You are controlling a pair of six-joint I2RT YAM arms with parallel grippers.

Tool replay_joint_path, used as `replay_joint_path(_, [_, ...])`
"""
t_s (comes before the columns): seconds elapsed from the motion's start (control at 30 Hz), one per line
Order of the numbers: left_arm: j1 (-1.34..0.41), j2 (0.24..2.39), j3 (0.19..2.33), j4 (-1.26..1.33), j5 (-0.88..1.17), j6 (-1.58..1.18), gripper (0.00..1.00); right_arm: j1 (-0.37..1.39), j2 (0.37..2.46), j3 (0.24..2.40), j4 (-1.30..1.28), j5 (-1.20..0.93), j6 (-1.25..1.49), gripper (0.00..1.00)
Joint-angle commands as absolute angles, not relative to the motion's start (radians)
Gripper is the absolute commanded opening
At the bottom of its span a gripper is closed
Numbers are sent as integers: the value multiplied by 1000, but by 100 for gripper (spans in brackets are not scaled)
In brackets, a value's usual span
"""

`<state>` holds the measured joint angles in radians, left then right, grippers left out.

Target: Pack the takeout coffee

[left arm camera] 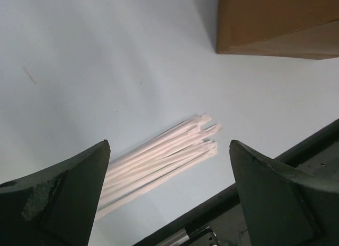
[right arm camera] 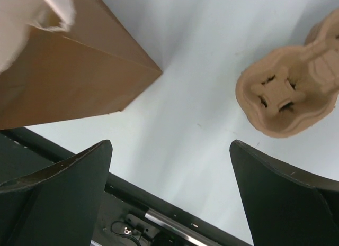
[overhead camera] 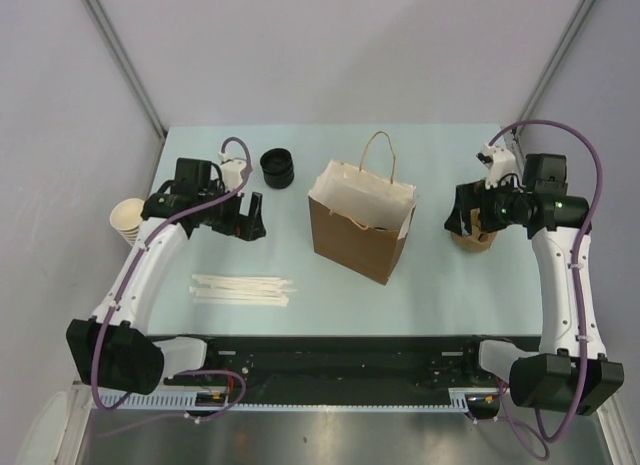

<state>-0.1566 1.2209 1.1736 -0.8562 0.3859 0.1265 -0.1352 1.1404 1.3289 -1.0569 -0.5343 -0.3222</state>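
The left hand (left arm camera: 169, 145) hangs over the left half of the table (overhead camera: 430, 285) with its two dark fingers (left arm camera: 69, 193) spread wide apart and nothing between them. Below it, toward the near edge, lies one bundle of white paper-wrapped straws (left arm camera: 164, 156), packed too closely to count. A corner of the brown paper bag (left arm camera: 275, 24) stands past the straws. The right hand (right arm camera: 170, 144) hangs near the right edge, its fingers (right arm camera: 286, 193) likewise wide apart and empty. One moulded pulp cup carrier (right arm camera: 288, 98) sits on the table just beside and partly under it, with one cross-cut pocket in plain sight. The single bag stands upright and open in the middle of the table between the two hands, with white paper showing inside and one twine handle raised. One stack of black lids (overhead camera: 278, 168) rests toward the far edge, left of the bag. One stack of cream paper cups (overhead camera: 127, 220) sits at the left edge behind the left arm, and its number cannot be told. The takeout coffee shows in no view, so I cannot tell where it is.
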Motion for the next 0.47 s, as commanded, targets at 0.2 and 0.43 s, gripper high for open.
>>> replay_joint_path(0.2, [-117,1200,1083,-821,256,87,100,-127,1057,1146,-925,-417,-287,100])
replay_joint_path(0.43, [-117,1169,1091,-821,242,97,100,-72,982,1106,-907,-354,-264,100])
